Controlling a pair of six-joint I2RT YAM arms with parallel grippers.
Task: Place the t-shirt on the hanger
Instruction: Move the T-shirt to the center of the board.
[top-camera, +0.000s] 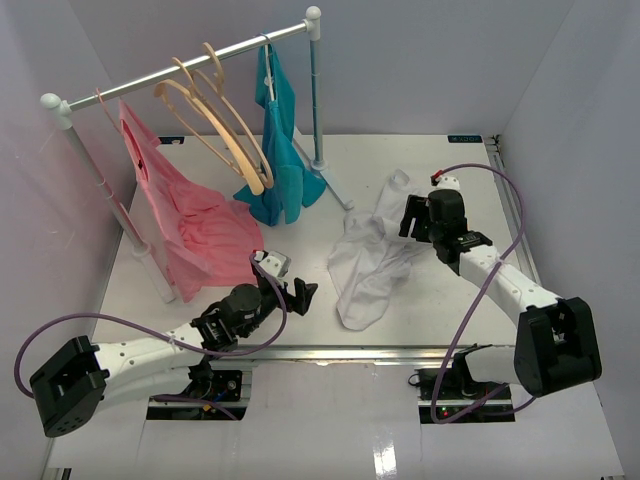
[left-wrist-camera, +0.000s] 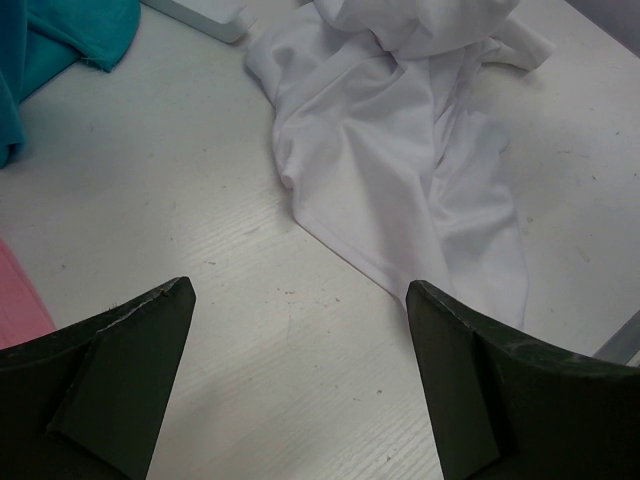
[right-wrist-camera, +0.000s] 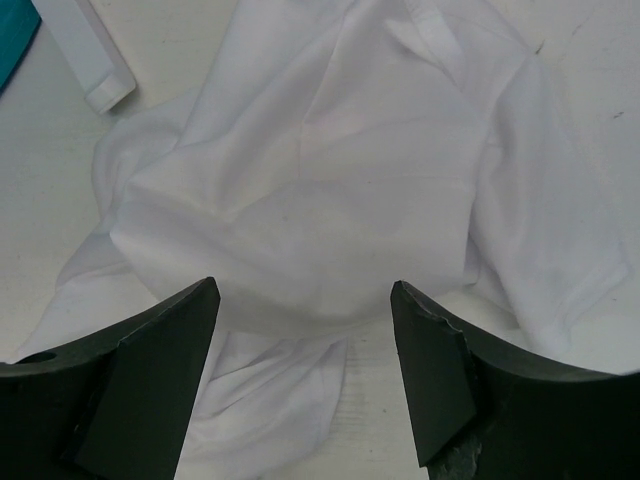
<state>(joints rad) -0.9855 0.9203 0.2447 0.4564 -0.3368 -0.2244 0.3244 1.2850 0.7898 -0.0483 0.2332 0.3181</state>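
Top view: the t-shirt (top-camera: 370, 265) lies crumpled on the desk (top-camera: 470, 180), right of the middle. It's well apart from the hanger (top-camera: 225, 125) up on the rail (top-camera: 190, 62) near the far left corner. It's soft, light, floppy stuff, so I'd pinch a bunched fold near the collar.

Left wrist view: the left tool (left-wrist-camera: 300, 290) is wide open over bare desk, touching nothing, with the shirt just ahead.

Right wrist view: the right tool (right-wrist-camera: 302, 288) has its jaws apart, hovering above the shirt, not clamped yet.

Overhead rear view; wrist views close on t-shirt (top-camera: 370, 262)
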